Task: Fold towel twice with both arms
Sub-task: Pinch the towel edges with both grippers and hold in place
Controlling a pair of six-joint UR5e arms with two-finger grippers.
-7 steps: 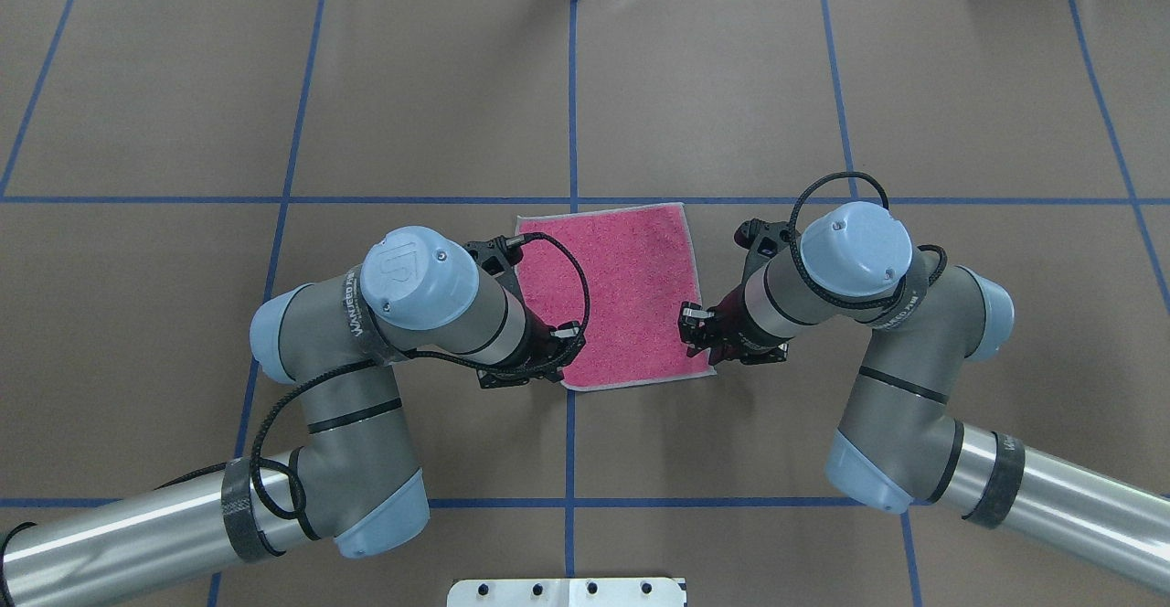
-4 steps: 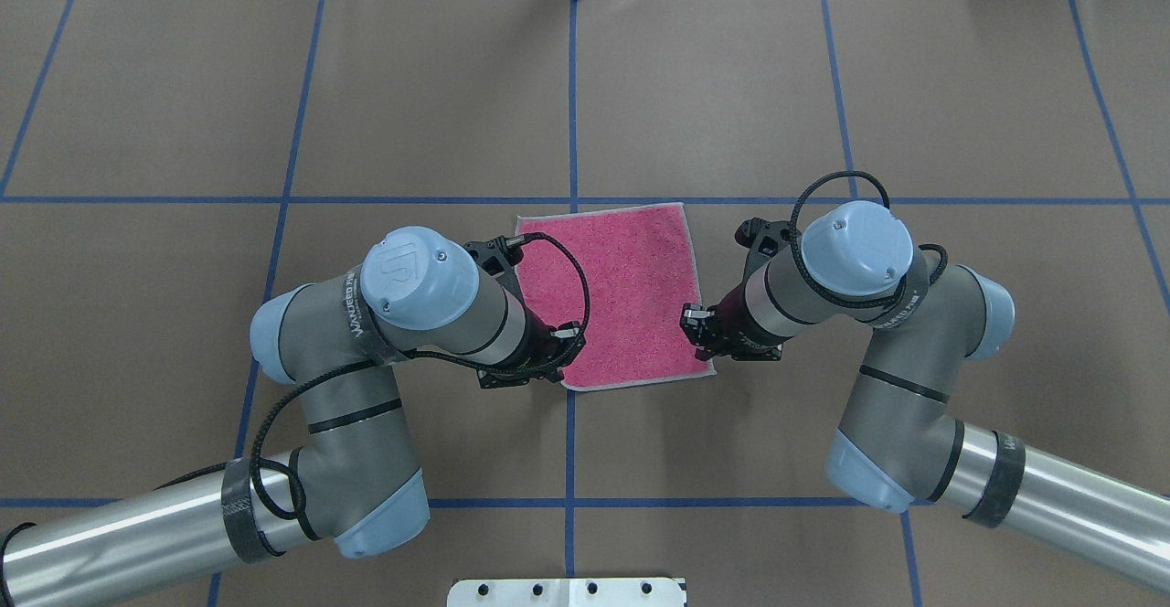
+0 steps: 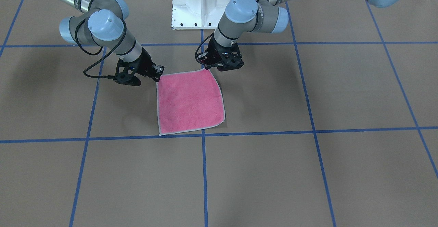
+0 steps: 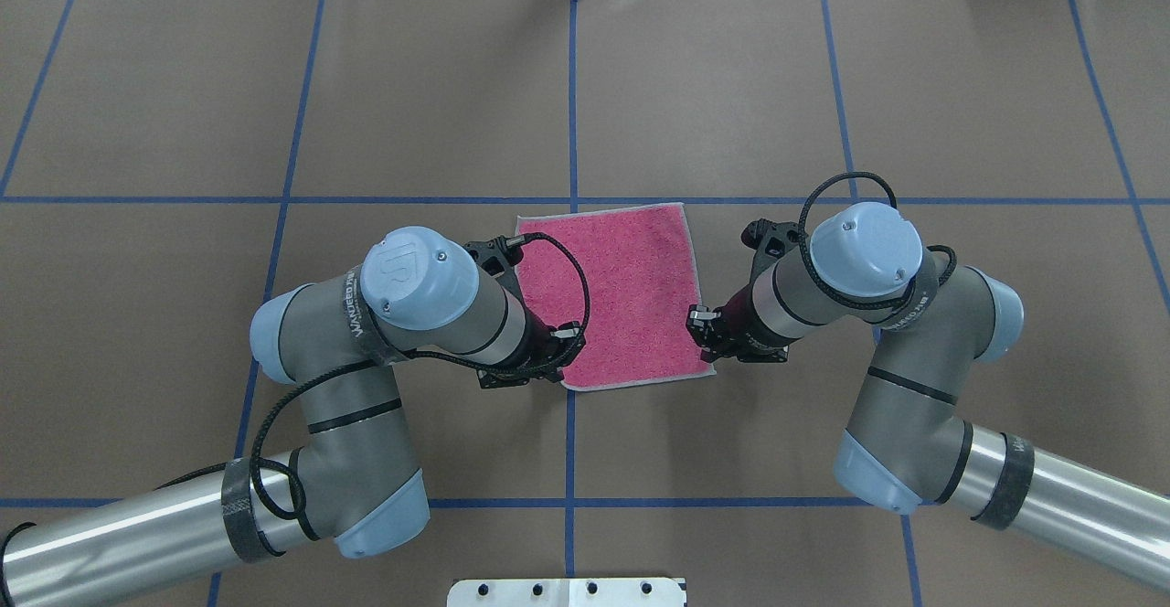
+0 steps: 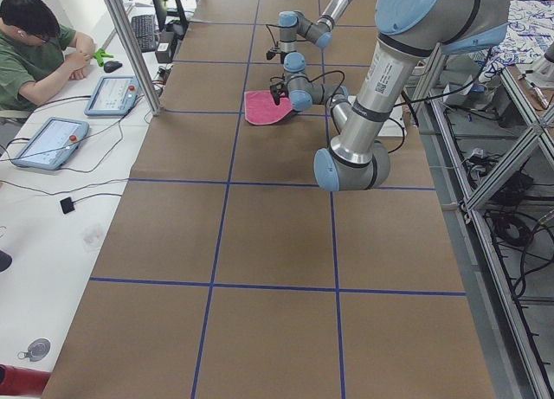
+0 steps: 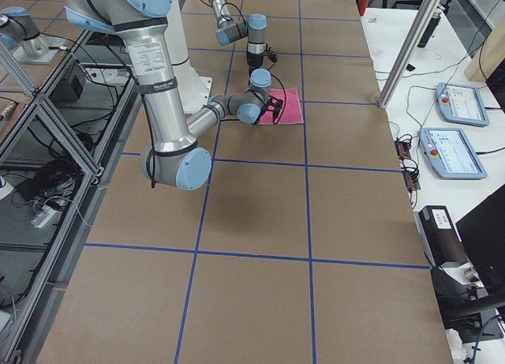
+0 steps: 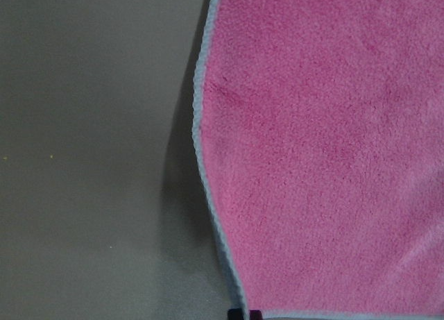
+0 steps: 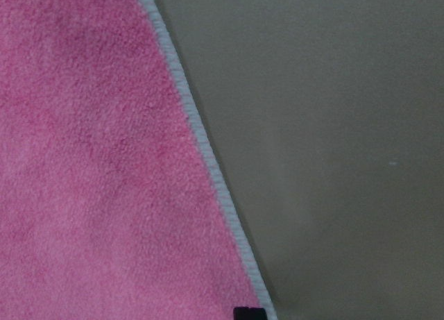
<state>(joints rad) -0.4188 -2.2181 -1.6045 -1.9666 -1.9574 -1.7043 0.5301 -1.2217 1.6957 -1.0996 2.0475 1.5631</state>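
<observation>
Slightly, the right gripper [image 4: 700, 333] has shifted outward beside the unmoved towel [image 4: 631, 287].

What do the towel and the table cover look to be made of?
Towel: soft terry or microfibre cloth by its fuzzy pink nap, with a stitched light grey border. Table cover: likely matt brown paper, wavy at its far edge.
</observation>
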